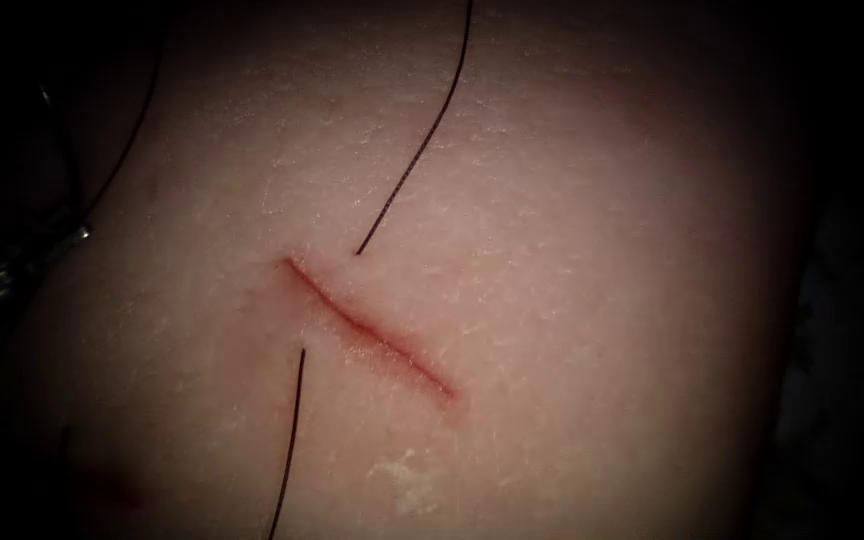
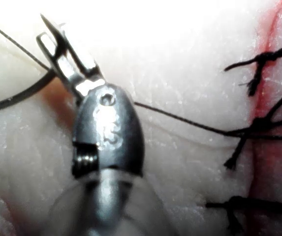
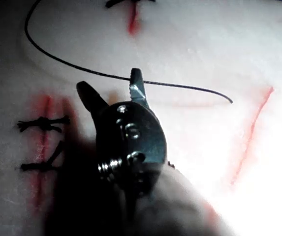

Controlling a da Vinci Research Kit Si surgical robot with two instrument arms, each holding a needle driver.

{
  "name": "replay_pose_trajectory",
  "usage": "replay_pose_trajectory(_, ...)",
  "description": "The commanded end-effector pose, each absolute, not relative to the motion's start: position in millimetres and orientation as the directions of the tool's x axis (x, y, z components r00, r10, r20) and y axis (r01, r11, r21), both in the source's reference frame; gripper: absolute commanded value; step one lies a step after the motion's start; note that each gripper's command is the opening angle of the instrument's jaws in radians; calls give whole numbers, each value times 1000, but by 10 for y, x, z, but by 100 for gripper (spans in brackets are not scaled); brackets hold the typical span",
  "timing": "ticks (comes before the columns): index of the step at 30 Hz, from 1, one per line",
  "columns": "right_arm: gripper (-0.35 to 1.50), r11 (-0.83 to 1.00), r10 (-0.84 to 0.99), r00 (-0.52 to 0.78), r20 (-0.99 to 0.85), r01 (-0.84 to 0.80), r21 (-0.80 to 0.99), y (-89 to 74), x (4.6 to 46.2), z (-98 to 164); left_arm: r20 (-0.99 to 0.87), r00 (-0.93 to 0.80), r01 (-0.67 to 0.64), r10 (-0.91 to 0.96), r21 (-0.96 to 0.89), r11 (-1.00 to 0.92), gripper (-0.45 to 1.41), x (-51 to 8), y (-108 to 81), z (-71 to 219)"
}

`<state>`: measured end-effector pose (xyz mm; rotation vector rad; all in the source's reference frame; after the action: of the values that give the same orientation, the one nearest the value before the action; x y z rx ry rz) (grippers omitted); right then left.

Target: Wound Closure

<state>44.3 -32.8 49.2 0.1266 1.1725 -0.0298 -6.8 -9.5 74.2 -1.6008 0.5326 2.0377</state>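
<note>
**Needle with your left arm, off the tissue**

Your left end effector [image 2: 57, 46] is pressed together on what looks like the needle [image 2: 17, 96], near its thread end. The needle curves away toward 9 o'clock, clear of the tissue [image 1: 572, 250]. The cut [image 1: 367, 325] runs from 10 to 4 o'clock, and the thread [image 1: 422, 140] crosses it from 1 to 7. Your right end effector [image 3: 110, 83] is spread and holds nothing, with thread just past its tips at 12.
</note>
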Motion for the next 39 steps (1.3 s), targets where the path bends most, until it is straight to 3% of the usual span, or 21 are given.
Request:
replay_pose_trajectory(1, 137, 995, 36, 372, -928, 74, 68, -309, 438, 498, -972, -190, -594, 140, 0, -804, -45, -71, -103, 750)
replay_pose_trajectory(12, 140, 1000, 20, 369, -929, -2, 21, -243, 425, 552, -972, -189, -593, 137, 1, -805, -45, -70, -105, 750)
replay_pose_trajectory(27, 130, 1000, 11, 404, -915, -17, 5, -224, 464, 621, -972, -189, -593, 137, 1, -806, -45, -69, -106, 749)
replay_pose_trajectory(29, 115, 1000, 12, 405, -914, -18, 5, -222, 464, 625, -972, -189, -592, 137, 1, -806, -45, -69, -106, 749)
replay_pose_trajectory(31, 86, 1000, 10, 405, -914, -18, 4, -222, 462, 627, -972, -191, -591, 138, 1, -807, -45, -69, -107, 748)
replay_pose_trajectory(32, 58, 1000, 9, 408, -913, -12, 5, -222, 461, 628, -972, -191, -591, 138, 1, -807, -45, -69, -107, 748)
replay_pose_trajectory(34, -35, 1000, 5, 411, -912, 9, 10, -224, 458, 629, -972, -191, -591, 138, 1, -807, -45, -69, -107, 748)
replay_pose_trajectory(39, -35, 1000, -5, 430, -903, 30, 9, -236, 446, 617, -972, -190, -590, 137, 1, -807, -45, -68, -109, 747)
